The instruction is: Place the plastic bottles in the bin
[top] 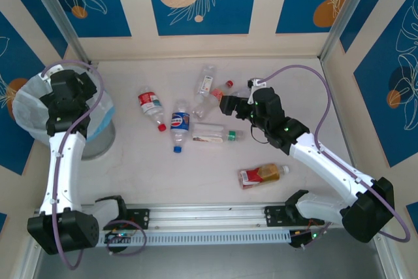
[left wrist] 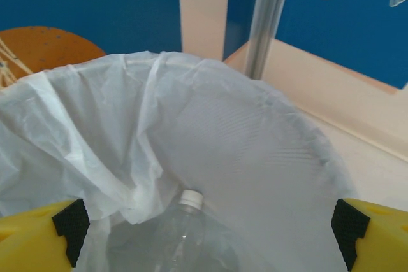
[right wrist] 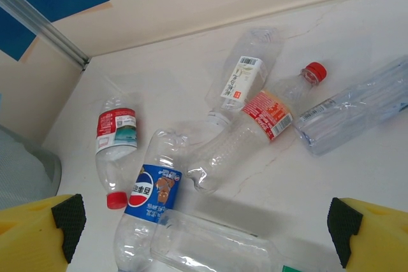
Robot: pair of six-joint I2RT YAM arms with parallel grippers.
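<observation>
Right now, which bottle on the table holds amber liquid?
The red-labelled bottle lying alone at the near right; the other bottles, clustered farther back, look clear.

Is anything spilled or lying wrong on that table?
Nothing looks spilled, but it is untidy. The plastic bottles lie on their sides, scattered across the table, and some look dented. The amber-liquid bottle lies apart from the cluster, nearer the arms. One white-capped bottle is already inside the bin.

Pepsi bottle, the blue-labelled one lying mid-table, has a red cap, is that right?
No. The Pepsi bottle lying mid-table has a blue cap, as the top external view shows; the red cap nearby belongs to the red-labelled bottle beside it.
</observation>
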